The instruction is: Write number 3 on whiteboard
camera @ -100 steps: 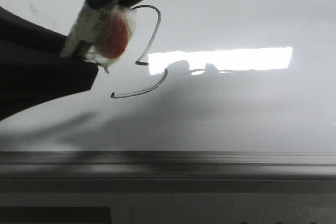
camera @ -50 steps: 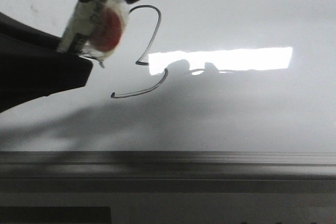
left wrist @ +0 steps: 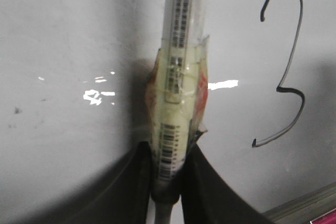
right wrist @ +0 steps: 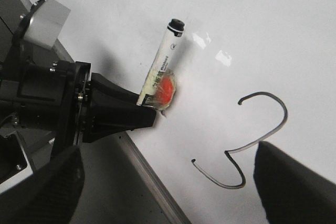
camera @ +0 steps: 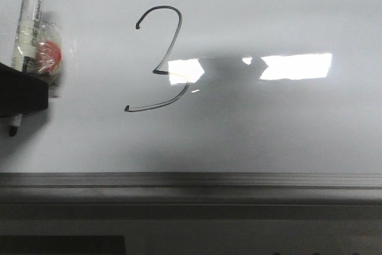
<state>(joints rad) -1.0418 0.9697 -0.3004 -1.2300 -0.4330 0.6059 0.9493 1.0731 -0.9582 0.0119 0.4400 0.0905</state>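
Note:
The number 3 (camera: 156,71) is drawn in thin black line on the whiteboard (camera: 268,129). It also shows in the left wrist view (left wrist: 300,24) and the right wrist view (right wrist: 262,93). My left gripper (camera: 21,97) sits at the far left, well left of the digit. It is shut on a white marker (camera: 28,22) wrapped in clear tape with a red patch. The fingers pinch the marker's lower barrel (left wrist: 168,156), with the tip pointing down past them. My right gripper (right wrist: 168,182) is open and empty, raised clear of the digit.
A grey metal frame strip (camera: 191,186) edges the whiteboard along its near side. A bright rectangular light reflection (camera: 295,65) lies right of the digit. The left arm's black body and metal mount (right wrist: 47,93) stand beside the board's left edge (right wrist: 152,177).
My left gripper has moved left with the marker, away from the digit. It no longer covers the top of the 3, which now shows whole.

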